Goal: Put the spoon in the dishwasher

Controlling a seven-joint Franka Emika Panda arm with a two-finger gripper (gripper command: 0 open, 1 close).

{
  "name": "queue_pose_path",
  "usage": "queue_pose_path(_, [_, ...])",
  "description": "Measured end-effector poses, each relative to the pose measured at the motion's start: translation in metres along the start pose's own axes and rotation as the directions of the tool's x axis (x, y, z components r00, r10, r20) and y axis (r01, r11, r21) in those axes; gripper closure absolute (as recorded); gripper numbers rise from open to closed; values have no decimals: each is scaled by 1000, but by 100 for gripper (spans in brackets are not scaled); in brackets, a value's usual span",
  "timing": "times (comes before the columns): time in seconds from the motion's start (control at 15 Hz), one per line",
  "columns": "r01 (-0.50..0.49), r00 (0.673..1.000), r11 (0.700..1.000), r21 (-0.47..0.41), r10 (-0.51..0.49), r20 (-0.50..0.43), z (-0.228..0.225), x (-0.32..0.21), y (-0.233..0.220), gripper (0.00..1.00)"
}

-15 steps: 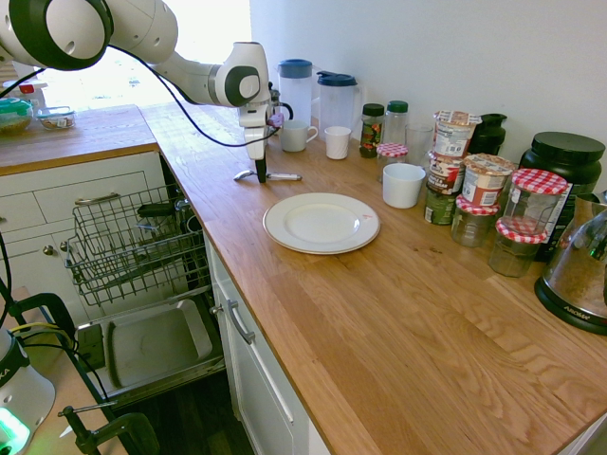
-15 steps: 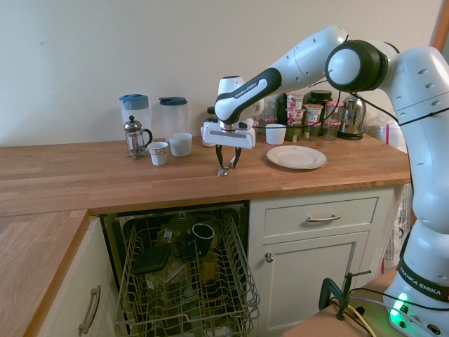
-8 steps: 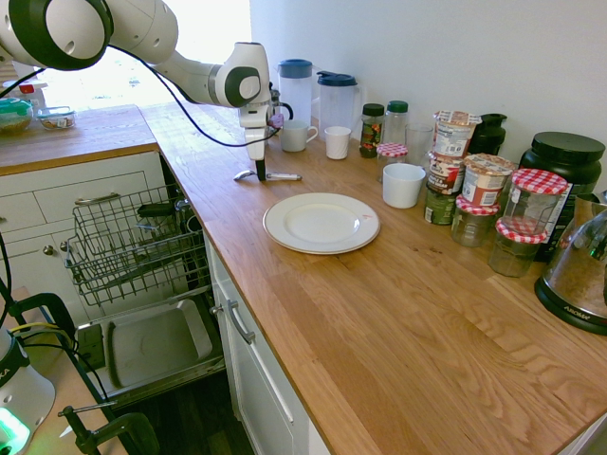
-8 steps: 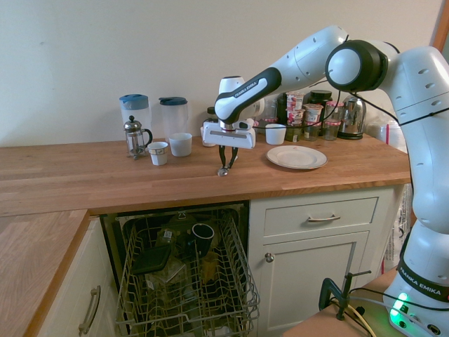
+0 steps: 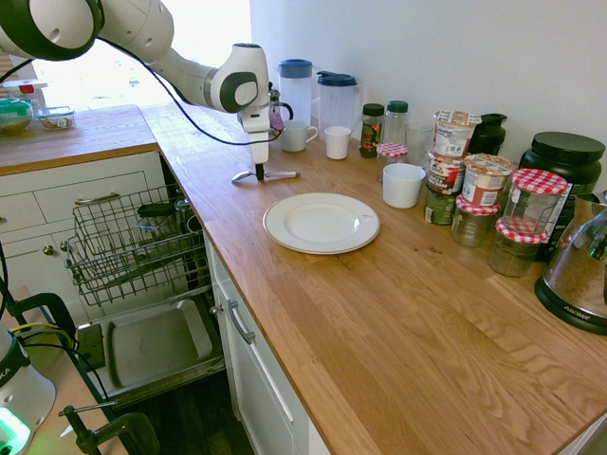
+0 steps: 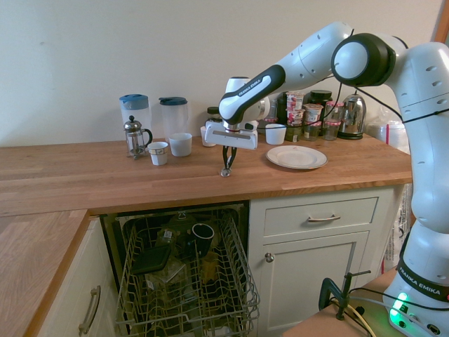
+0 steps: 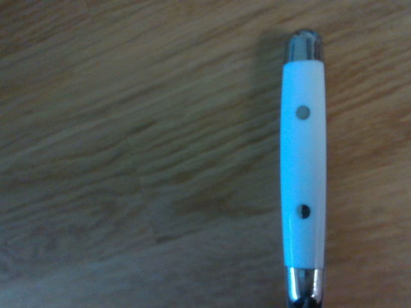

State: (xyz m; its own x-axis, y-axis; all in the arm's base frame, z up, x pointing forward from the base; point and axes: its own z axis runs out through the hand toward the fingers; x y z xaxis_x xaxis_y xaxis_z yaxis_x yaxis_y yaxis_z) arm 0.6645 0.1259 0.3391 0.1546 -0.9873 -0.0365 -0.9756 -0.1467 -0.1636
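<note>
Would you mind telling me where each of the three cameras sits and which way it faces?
First exterior view: high over the near end of the worktop, looking along it past the white plate; arm enters from upper left.
Second exterior view: out in the room, facing the cabinets and the open dishwasher; arm reaches in from the right.
Wrist view: looks straight down at a white handle on wood.
Both exterior views share the gripper shut on the spoon, and the plate.

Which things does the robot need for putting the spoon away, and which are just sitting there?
Needed:
- spoon, on the counter, fingers shut on it
- gripper
- dishwasher, open, rack pulled out

Just sitting there:
- white plate
- two jugs
- white cups
- jars
- coffee press
</note>
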Motion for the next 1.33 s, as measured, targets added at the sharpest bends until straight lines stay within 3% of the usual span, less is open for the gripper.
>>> queue_pose_path(0.27, [84, 996, 996, 13, -84, -7, -42, -28, 51, 100])
queue_pose_path(0.53, [208, 977, 978, 16, -207, -50, -74, -114, 108, 100])
queue_pose_path(0.87, [297, 954, 955, -20, -297, -46, -53, -200, 184, 100])
queue_pose_path(1.13, [309, 950, 950, -40, -310, -29, -16, -222, 234, 100])
queue_pose_path(1.33, [299, 953, 953, -35, -301, -39, -14, -232, 241, 100])
